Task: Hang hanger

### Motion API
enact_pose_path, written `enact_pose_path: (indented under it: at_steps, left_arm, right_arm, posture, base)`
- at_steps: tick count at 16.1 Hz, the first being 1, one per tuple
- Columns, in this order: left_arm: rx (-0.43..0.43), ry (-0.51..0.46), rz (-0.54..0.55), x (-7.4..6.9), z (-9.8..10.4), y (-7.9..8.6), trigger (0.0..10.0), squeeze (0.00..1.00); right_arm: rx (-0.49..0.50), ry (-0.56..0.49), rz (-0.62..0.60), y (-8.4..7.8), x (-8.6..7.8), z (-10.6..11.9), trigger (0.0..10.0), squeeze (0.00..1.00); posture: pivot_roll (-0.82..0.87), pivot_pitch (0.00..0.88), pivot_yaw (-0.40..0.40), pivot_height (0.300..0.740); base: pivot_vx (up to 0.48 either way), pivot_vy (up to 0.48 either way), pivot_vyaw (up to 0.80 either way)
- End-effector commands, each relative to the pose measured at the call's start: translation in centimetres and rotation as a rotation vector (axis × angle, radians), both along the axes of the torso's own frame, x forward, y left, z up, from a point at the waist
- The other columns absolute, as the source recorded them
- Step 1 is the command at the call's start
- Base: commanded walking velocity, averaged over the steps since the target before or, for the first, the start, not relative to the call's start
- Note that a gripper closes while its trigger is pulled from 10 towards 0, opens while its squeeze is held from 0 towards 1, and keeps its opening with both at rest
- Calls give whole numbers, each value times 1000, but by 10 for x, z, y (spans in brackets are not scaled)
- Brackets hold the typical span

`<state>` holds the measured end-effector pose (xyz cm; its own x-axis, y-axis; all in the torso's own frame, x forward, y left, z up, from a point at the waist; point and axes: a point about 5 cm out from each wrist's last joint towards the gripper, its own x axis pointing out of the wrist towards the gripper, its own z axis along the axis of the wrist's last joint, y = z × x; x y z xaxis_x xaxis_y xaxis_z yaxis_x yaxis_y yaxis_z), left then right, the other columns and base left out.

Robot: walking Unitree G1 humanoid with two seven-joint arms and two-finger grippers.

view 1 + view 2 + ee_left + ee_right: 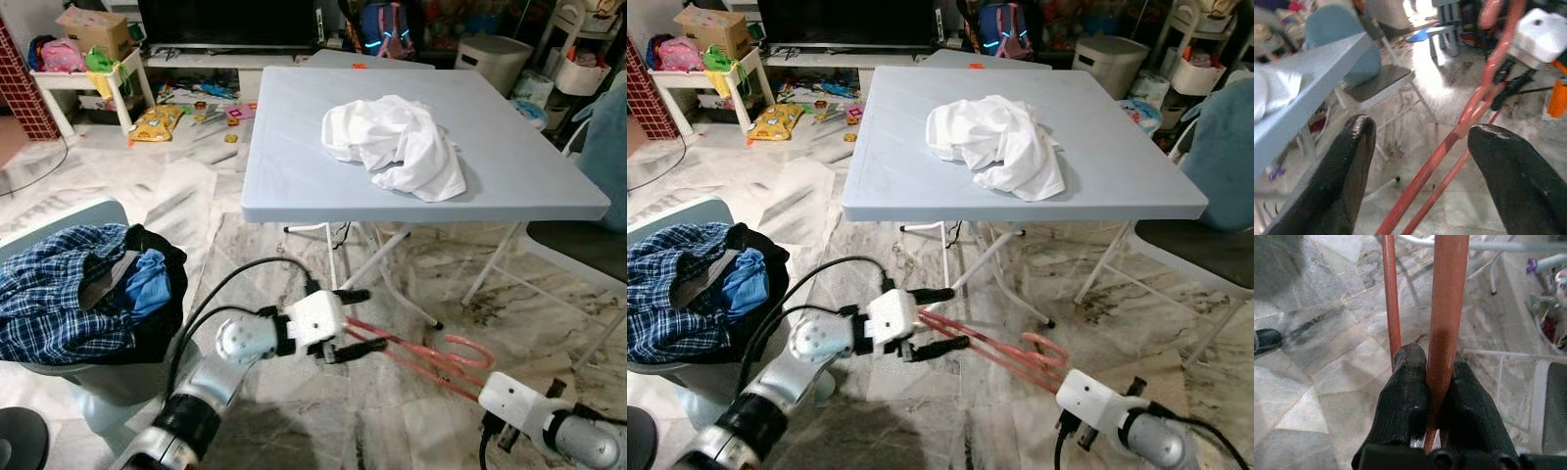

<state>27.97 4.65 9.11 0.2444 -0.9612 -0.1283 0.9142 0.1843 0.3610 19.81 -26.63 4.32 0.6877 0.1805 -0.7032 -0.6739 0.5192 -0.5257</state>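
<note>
Hanger [421, 354] between both grippers' jaws

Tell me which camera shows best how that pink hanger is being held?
The right wrist view: the right gripper has its fingers clamped on the pink hanger. The left wrist view shows its bars passing between the left gripper's open fingers. The eye views show it whole, bridging both.

Bright, even indoor light over the head views, which are sharp; the grey surface [294, 166] throws a soft shadow on the marble floor [245, 235] beneath it. In the left wrist view, strong glare whitens the floor beyond the blurred black fingers [1347, 171], and the white shirt [397, 142] shows softly shaded folds
</note>
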Motion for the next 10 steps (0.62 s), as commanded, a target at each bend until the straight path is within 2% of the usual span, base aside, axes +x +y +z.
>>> enact_pose_path:
  at_steps: [1, 3, 4, 5, 7, 9, 10]
  left_arm:
    - [43, -22, -69, -2, 1, -1, 10000, 1000]
    - [37, -7, -96, -2, 3, -1, 10000, 1000]
    - [13, -6, -46, 1, 4, -1, 10000, 1000]
    - [-73, -11, 114, 14, 12, -2, 10000, 1000]
    - [-174, -11, 265, 23, 19, -1, 10000, 1000]
    - [-273, 24, 436, 29, 23, 7, 10000, 1000]
    - [-319, 58, 519, 31, 22, 12, 10000, 1000]
  right_arm:
    - [-19, -49, 51, 2, 11, 13, 0, 0]
    - [-47, -63, 71, 0, 18, 21, 0, 0]
    - [-82, -85, 21, -7, 22, 22, 0, 0]
    - [-69, -131, -108, -13, 23, 22, 0, 0]
    - [-46, -123, -191, -10, 13, 10, 0, 0]
    - [8, -78, -299, -3, -12, -6, 0, 0]
    - [33, -76, -392, -3, -24, -12, 0, 0]
  posture:
    - [-38, 0, -9, 740]
    - [-41, 0, -5, 740]
    - [-39, 0, -7, 740]
    - [-28, 0, -14, 740]
    - [-27, 0, -16, 740]
    - [-34, 0, -18, 740]
    - [-34, 0, -20, 740]
  base:
    - [0, 0, 0]
    - [0, 0, 0]
    - [0, 0, 0]
    - [0, 0, 0]
    - [0, 0, 0]
    - [0, 0, 0]
    - [0, 0, 0]
